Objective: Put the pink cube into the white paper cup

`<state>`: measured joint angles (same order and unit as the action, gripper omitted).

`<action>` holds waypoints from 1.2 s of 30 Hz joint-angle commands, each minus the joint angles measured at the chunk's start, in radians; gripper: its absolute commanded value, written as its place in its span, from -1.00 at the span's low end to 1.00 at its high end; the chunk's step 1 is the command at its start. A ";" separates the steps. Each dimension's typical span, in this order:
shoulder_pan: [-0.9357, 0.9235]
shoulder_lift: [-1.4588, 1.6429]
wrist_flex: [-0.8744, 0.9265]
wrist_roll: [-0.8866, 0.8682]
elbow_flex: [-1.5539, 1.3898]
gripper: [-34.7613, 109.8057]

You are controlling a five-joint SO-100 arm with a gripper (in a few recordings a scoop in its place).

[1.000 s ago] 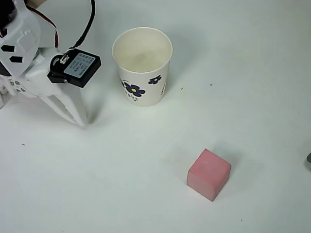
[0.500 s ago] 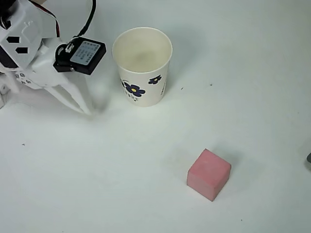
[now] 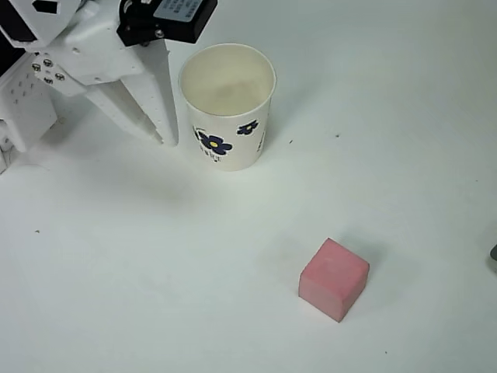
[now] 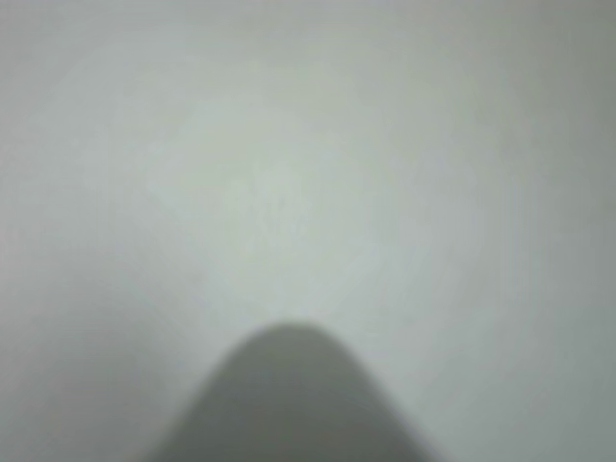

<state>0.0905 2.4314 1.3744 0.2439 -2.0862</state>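
The pink cube (image 3: 334,278) lies on the white table at the lower right of the overhead view, on its own and far from the arm. The white paper cup (image 3: 227,105) stands upright near the top centre, mouth open and nothing in it, blue flower prints on its side. My white gripper (image 3: 168,141) hangs just left of the cup, its two fingers meeting at the tips, shut and holding nothing. The wrist view is blurred: a dark rounded fingertip (image 4: 289,399) rises from the bottom edge over pale table.
The arm's white body and black motor block (image 3: 167,17) fill the top left corner, close to the cup's rim. A small dark object (image 3: 494,256) pokes in at the right edge. Bare table (image 3: 155,272) lies between the cup and the cube.
The arm has swung up and to the right. The fingertips went from well left of the cup, lower down, to right beside its left wall. Cup and cube have not moved.
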 commanded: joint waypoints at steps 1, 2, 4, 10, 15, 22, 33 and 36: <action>0.011 -0.066 0.025 0.029 0.187 -0.52; 0.009 -0.092 0.025 0.035 0.206 -0.52; 0.008 -0.150 0.025 0.044 0.249 -0.52; 0.018 -0.367 0.025 0.081 0.428 -0.52; 0.037 -0.537 0.035 0.091 0.577 -0.52; 0.061 -0.733 0.035 0.089 0.712 -0.52; 0.069 -0.851 0.029 0.000 0.753 -0.52; 0.071 -0.910 0.029 -0.029 0.798 -0.52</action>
<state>0.1549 1.5079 1.3959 0.2332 -1.4113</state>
